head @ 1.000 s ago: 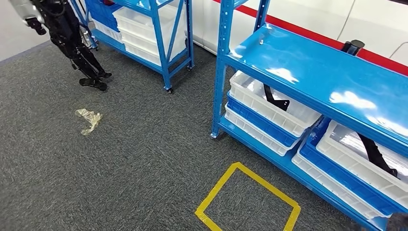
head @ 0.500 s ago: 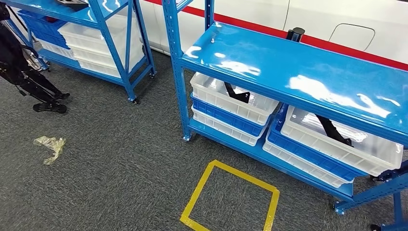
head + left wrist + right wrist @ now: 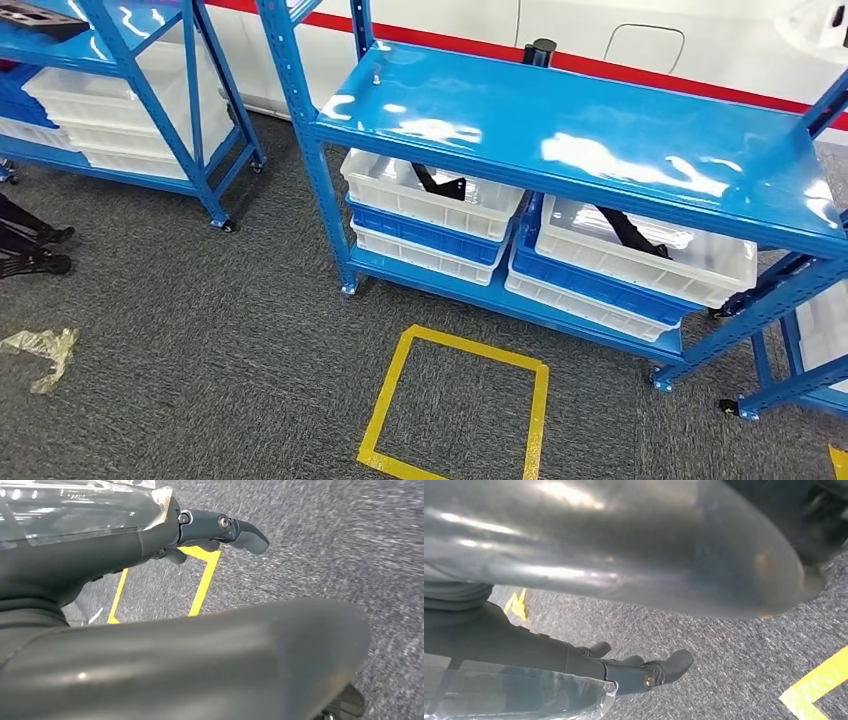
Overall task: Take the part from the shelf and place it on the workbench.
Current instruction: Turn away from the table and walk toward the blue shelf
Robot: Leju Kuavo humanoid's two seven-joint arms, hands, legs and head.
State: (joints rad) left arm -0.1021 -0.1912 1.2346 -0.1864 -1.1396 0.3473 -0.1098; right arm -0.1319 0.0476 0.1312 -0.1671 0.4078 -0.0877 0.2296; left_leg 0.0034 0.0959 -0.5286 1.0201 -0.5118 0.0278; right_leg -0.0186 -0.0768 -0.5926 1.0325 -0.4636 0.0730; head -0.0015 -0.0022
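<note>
Task barely begun, by the look of it: nothing picked, nothing placed.

Nearest: left hand (image 3: 220, 530) hanging over grey carpet beside the yellow tape square (image 3: 458, 408), fingers loosely extended, holding nothing. Right hand (image 3: 644, 672) likewise low over carpet, fingers slack and apart, empty.

Tape square marked on the floor just in front of the blue shelf (image 3: 560, 150); likely the standing mark, not yet reached.

Beyond the square, on the shelf's lower level: two white bins stacked on blue ones. Black part (image 3: 440, 183) lying tilted in the left bin (image 3: 400, 195), another black part (image 3: 628, 230) in the right bin (image 3: 700, 270). Shelf's top deck bare and glossy; small dark post (image 3: 541, 50) at its back edge.

Left of the shelf: second blue rack (image 3: 150, 70) with more white bins; crumpled plastic scrap (image 3: 40, 350) on carpet.

Remaining: step up to shelf, reach into bin, grasp part, carry to worktop.

No readable labels, brands or writing anywhere; just a red stripe on the white wall behind the shelf.
</note>
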